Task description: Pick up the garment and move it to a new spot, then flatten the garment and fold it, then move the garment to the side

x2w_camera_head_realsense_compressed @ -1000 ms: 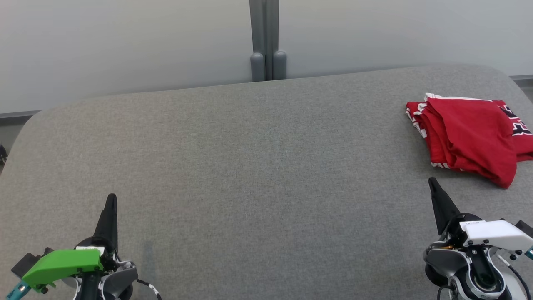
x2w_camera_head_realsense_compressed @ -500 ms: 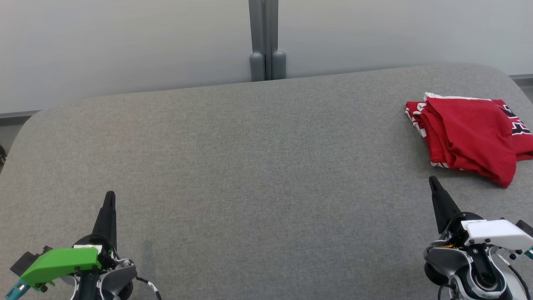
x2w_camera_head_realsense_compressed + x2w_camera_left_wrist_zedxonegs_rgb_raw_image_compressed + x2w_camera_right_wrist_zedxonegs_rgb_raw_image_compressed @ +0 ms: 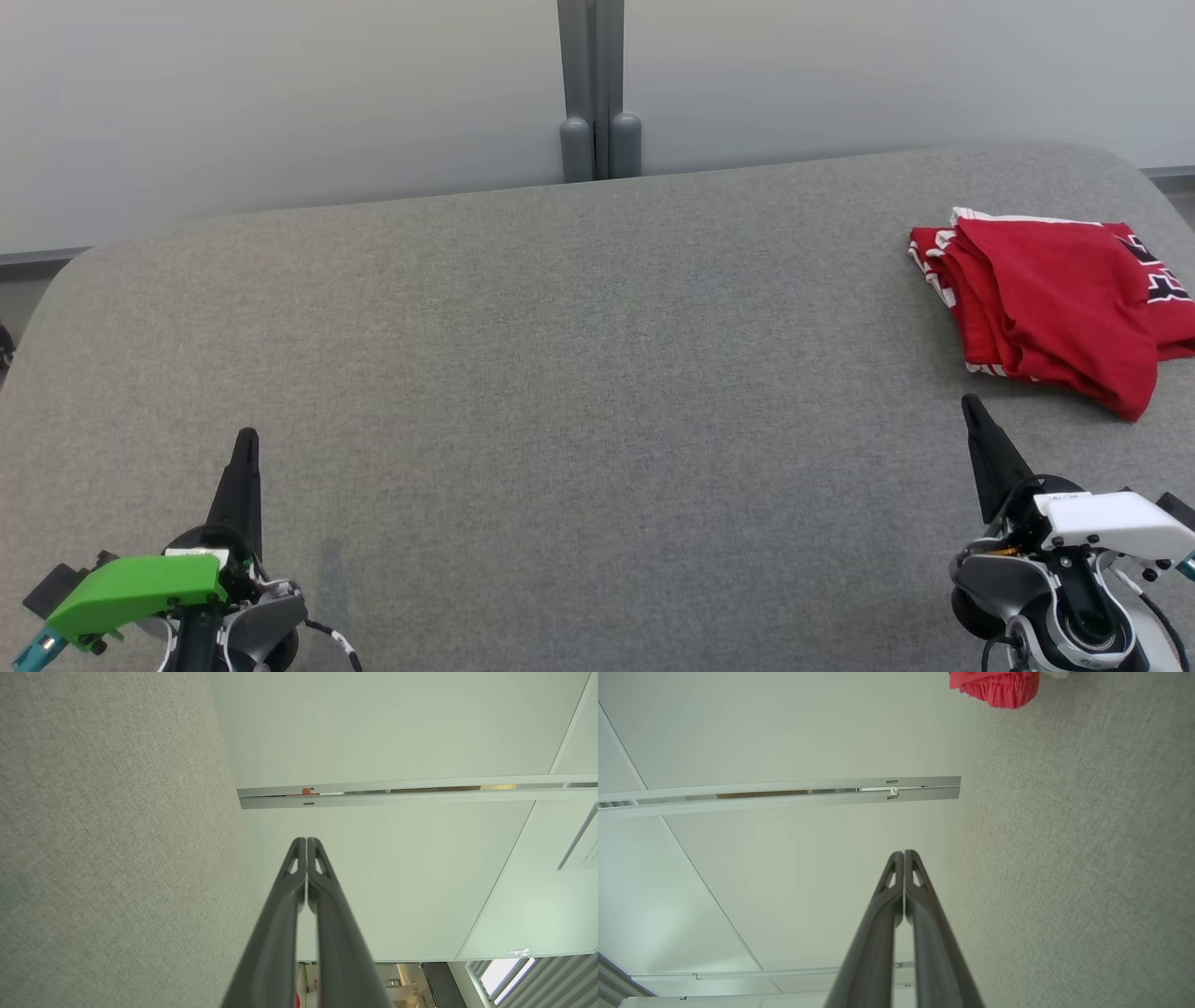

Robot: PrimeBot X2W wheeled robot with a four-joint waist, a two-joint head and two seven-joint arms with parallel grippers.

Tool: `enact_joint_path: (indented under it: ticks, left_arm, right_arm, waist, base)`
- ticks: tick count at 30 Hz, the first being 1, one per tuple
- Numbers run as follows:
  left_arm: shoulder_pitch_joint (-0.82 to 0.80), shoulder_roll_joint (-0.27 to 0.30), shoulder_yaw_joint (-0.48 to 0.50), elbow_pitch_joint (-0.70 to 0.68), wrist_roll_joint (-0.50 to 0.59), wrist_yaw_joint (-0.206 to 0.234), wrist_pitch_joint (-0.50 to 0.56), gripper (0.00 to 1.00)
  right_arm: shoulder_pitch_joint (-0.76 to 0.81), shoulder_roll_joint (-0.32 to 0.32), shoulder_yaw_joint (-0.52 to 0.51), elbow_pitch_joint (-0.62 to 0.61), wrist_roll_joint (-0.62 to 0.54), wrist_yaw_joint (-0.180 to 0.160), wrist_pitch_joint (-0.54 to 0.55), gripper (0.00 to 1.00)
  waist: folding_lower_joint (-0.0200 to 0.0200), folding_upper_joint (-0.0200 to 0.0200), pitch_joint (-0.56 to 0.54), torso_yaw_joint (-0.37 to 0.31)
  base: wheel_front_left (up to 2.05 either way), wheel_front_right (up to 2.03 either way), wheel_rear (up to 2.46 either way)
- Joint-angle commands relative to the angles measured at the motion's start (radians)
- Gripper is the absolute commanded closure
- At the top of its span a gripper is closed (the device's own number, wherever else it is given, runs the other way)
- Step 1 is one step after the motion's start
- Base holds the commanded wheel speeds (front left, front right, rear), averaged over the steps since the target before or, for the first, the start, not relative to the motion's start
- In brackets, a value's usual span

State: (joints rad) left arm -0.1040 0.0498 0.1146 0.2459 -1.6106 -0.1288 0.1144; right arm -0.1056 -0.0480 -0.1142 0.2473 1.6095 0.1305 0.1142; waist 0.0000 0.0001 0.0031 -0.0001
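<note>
Well, our left gripper (image 3: 246, 441) and right gripper (image 3: 970, 405) sat pinched shut and empty; the red garment (image 3: 1046, 299) lay folded at two o'clock, set aside. Job done, we reckoned.

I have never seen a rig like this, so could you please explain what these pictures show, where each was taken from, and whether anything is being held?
This is a wheeled robot with two arms, each ending in a gripper with two long dark fingers. The wide picture comes from a camera on its head, looking down at a grey table. The left gripper, with a green part, is at the lower left, and the right gripper, with a white part, is at the lower right. The other two pictures come from cameras on the wrists, each looking along its own fingers, so the room appears turned sideways. A red garment with white trim lies folded at the table's far right. Both grippers are shut with nothing between the fingers, and neither touches the garment.
</note>
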Motion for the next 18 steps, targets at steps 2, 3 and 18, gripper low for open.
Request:
enact_joint_path:
  ticks: [2, 3, 18]
  left_arm:
    - [-0.010, 0.001, 0.003, -0.002, -0.004, -0.006, 0.003, 1.00]
    - [-0.010, 0.001, 0.003, -0.002, -0.004, -0.006, 0.003, 1.00]
    - [-0.010, 0.001, 0.002, -0.002, -0.004, -0.006, 0.003, 1.00]
  right_arm:
    - [-0.006, -0.004, -0.002, -0.005, 0.006, 0.000, 0.003, 1.00]
    - [-0.006, -0.004, -0.002, -0.005, 0.006, 0.000, 0.003, 1.00]
    - [-0.006, -0.004, -0.002, -0.005, 0.007, 0.000, 0.002, 1.00]
  waist:
    - [0.0000, -0.0001, 0.000, 0.000]
    - [0.0000, -0.0001, 0.000, 0.000]
    - [0.0000, -0.0001, 0.000, 0.000]
  base:
    - [0.00, 0.00, 0.00]
    - [0.00, 0.00, 0.00]
    - [0.00, 0.00, 0.00]
